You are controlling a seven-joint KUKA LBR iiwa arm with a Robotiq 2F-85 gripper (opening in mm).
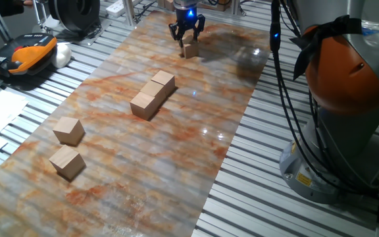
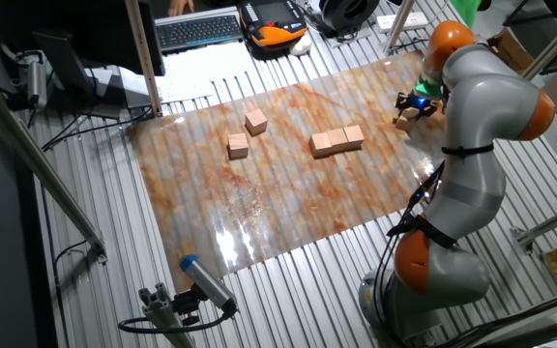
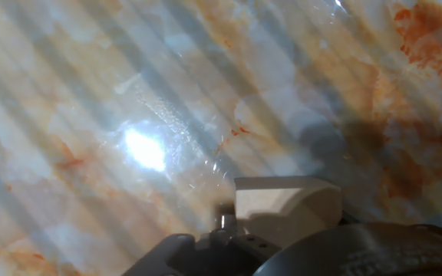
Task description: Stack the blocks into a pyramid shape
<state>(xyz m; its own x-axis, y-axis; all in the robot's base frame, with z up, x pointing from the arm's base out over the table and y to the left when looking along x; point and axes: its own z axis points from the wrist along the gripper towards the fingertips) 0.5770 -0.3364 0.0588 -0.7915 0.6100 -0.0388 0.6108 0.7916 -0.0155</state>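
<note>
At the far end of the marbled orange-and-white table, the black two-finger gripper stands over 1 small tan wooden cube, its fingers straddling the cube's top; whether they actually pinch it I cannot tell. Mid-table, 3 more tan cubes sit touching in a short row. Nearer the camera, 2 further cubes lie apart from each other.

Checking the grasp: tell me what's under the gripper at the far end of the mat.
A single wooden block sits between the fingers of the gripper, on the marbled mat. The hand view shows its pale top. Whether the fingers touch its sides cannot be seen.
</note>
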